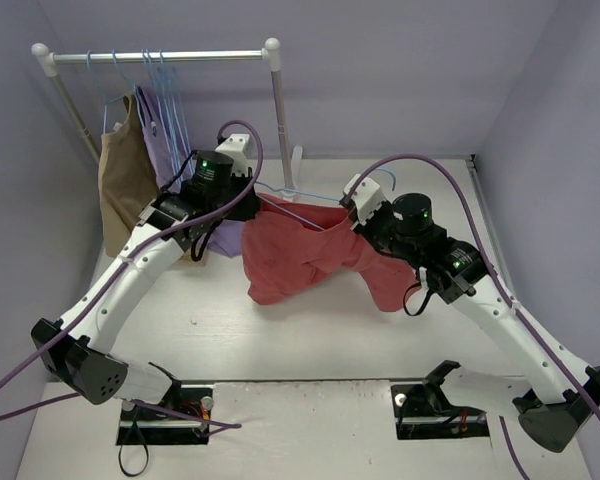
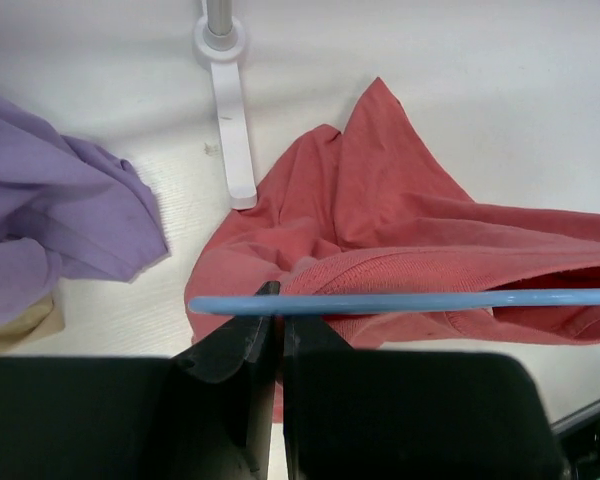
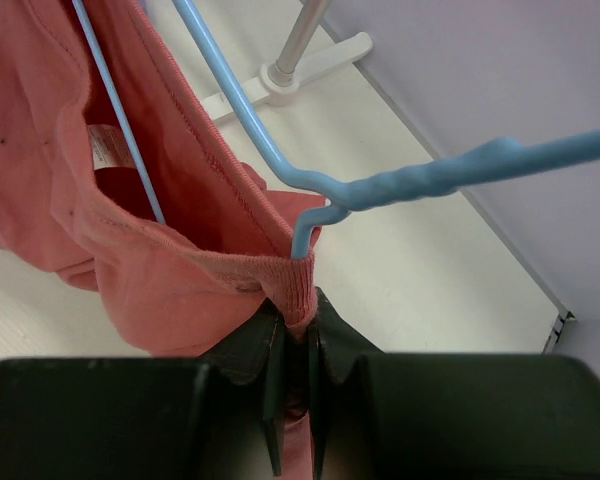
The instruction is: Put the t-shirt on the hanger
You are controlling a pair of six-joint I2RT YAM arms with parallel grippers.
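Since both grippers are clamped, you're mid-task, not finished. The left gripper is clenched on the t-shirt's collar edge, the hanger's light-blue bar passing in front of its fingers. The right gripper is grasping the ribbed collar edge of the t-shirt.

Done, as I read it: hanger and collar are brought together, held up over the desk at frame centre in the top view. In the right wrist view one thin blue bar runs inside the neck opening, while the thicker arm lies outside along the collar and the hook sticks out to the right.

Left: get the other arm through the neck and seat both shoulders. The shirt body hangs bunched and twisted below the bar. The lilac garment and the rack, upper left, aren't involved.
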